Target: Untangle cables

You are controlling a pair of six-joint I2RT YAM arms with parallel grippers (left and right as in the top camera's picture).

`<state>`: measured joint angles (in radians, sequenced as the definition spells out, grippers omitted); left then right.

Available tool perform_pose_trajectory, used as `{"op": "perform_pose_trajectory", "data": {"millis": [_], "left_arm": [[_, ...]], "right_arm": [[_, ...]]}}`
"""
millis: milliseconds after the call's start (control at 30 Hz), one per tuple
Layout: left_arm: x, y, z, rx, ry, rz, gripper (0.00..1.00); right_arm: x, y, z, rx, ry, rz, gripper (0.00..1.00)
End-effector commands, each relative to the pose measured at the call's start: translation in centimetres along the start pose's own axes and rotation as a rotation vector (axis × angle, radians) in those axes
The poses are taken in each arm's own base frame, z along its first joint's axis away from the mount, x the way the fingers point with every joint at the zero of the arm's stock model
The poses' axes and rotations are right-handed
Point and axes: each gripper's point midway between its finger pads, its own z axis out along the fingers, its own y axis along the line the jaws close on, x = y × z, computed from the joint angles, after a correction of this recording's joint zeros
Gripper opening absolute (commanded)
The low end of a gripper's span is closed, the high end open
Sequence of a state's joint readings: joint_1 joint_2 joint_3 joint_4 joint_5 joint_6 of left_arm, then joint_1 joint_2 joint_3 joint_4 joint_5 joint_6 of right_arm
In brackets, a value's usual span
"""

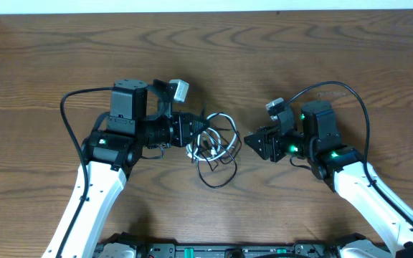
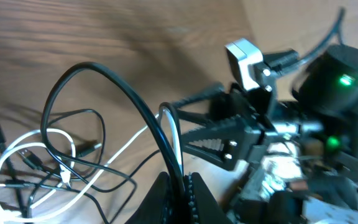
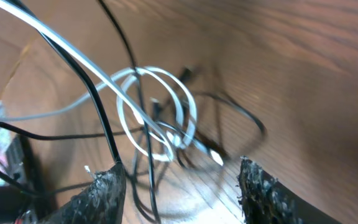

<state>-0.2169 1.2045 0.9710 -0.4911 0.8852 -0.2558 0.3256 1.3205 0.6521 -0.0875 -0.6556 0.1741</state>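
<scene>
The left gripper (image 2: 178,190) was pressed together, pinching a black strand of the cables (image 1: 214,143) with a white one alongside, both rising in a loop from its tips. The rest of the tangle hung in the air just ahead of it, between the two grippers. The right gripper (image 3: 179,180) stood spread wide and held nothing, the white coils just beyond its tips. One black strand ran down to one of its fingers, but whether they touched could not be told.
</scene>
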Motion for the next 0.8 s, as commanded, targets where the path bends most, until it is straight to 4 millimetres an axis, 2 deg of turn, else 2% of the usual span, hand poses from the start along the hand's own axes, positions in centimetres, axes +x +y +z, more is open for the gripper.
{"op": "perform_pose_trajectory", "data": {"millis": [0,267,333,400,500,533,600,767], "left_arm": [[0.6,-2.1,-0.2,0.122,0.036,0.029,0.08],[0.6,-2.1,-0.2,0.123,0.036,0.029,0.08],[0.7,-2.2,-0.1,0.125,0.041,0.031,0.08],[1.1,-2.6,0.2,0.135,0.054,0.04,0.07],[1.8,-3.5,0.8,0.15,0.082,0.058,0.07],[2.0,-3.6,1.0,0.149,0.089,0.064,0.07],[2.2,-3.5,1.4,0.125,0.094,0.074,0.07],[2.0,-2.1,2.0,0.014,0.072,0.092,0.08]], "right_arm": [[-0.4,2.2,0.0,-0.111,-0.01,-0.072,0.55],[0.5,4.7,0.8,-0.183,0.025,-0.112,0.6],[0.5,4.4,1.2,-0.142,0.025,-0.124,0.62],[0.4,3.3,1.6,-0.054,0.015,-0.135,0.59],[0.0,1.5,1.8,0.069,-0.005,-0.144,0.47],[-0.1,1.3,1.8,0.085,-0.008,-0.145,0.35],[-0.1,1.3,1.8,0.087,-0.008,-0.144,0.23],[1.1,1.2,1.8,0.083,0.037,-0.12,0.19]]}}
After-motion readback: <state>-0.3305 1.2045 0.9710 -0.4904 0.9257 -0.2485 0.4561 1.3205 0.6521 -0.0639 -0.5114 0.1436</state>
